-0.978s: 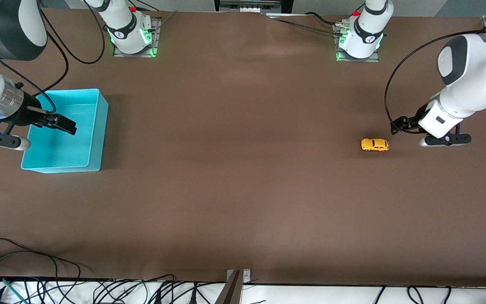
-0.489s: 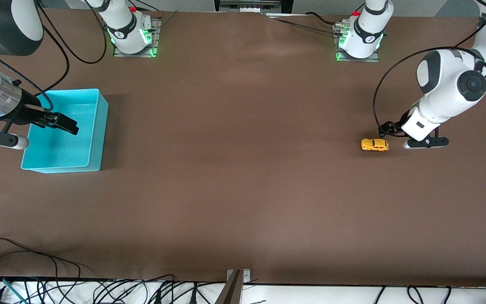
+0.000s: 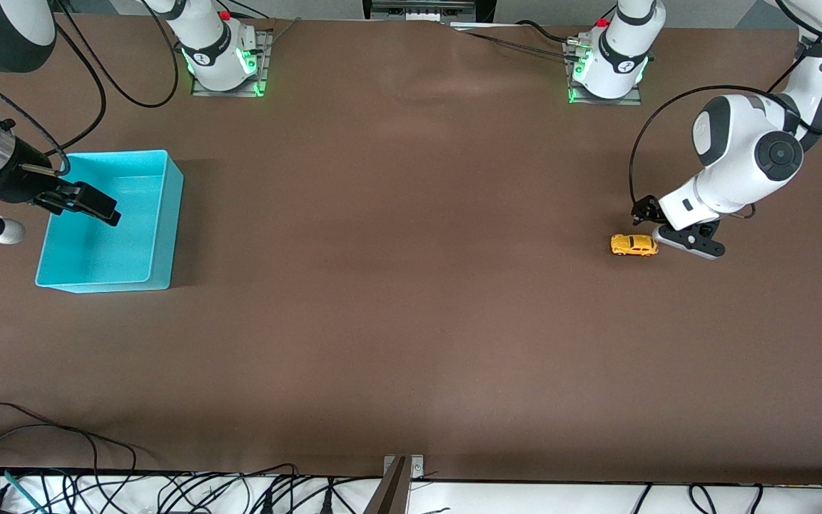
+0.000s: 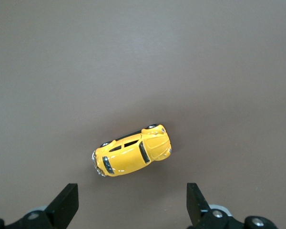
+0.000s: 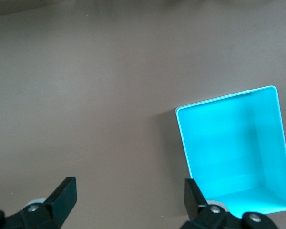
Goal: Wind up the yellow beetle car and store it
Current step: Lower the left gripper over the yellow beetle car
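1. The yellow beetle car (image 3: pixel 633 245) (image 4: pixel 132 156) sat on its wheels on the brown surface (image 3: pixel 411 285), toward the left arm's end, well apart from the turquoise bin (image 3: pixel 105 221) (image 5: pixel 233 152).
2. The left claw (image 3: pixel 675 227) (image 4: pixel 132 210) hung just beside the car, slightly over it, its fingers spread wide and holding nothing.
3. The bin stood at the right arm's end of the surface.
4. The right claw (image 3: pixel 40 214) (image 5: pixel 128 205) hovered over the bin's edge, open and empty.
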Robot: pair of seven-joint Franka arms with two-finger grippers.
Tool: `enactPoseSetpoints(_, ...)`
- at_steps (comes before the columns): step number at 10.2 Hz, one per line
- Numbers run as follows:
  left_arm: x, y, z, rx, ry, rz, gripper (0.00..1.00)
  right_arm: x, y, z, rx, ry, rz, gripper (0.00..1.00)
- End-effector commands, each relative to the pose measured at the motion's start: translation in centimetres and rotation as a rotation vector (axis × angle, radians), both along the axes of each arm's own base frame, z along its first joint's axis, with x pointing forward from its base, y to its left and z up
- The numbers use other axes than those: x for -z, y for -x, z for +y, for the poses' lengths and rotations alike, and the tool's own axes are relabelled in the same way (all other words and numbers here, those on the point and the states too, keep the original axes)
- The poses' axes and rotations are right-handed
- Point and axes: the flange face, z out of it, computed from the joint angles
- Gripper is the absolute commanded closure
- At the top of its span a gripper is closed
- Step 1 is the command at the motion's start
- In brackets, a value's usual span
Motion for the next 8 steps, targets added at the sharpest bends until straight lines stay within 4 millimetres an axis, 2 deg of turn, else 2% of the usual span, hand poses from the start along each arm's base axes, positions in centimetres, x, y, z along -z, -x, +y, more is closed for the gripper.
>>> enactPoseSetpoints(1, 0.6, -0.1, 0.1, 0.281, 0.026, -0.006, 0.00, 0.7, 0.8, 0.8, -0.002, -0.009, 0.078, 0.00)
enactPoseSetpoints(5, 3.2, -0.7, 0.2, 0.801, 0.022, -0.028, 0.00, 1.7, 0.1, 1.4, -0.026, 0.001, 0.074, 0.00)
enactPoseSetpoints(7, 4.7, -0.9, 0.3, 0.985, 0.009, -0.023, 0.00, 2.0, 0.1, 1.2, -0.098, 0.004, 0.079, 0.00)
enactPoseSetpoints(8, 4.7, -1.0, 0.3, 1.070, 0.009, -0.031, 0.00, 2.1, 0.1, 1.2, -0.109, 0.005, 0.081, 0.00)
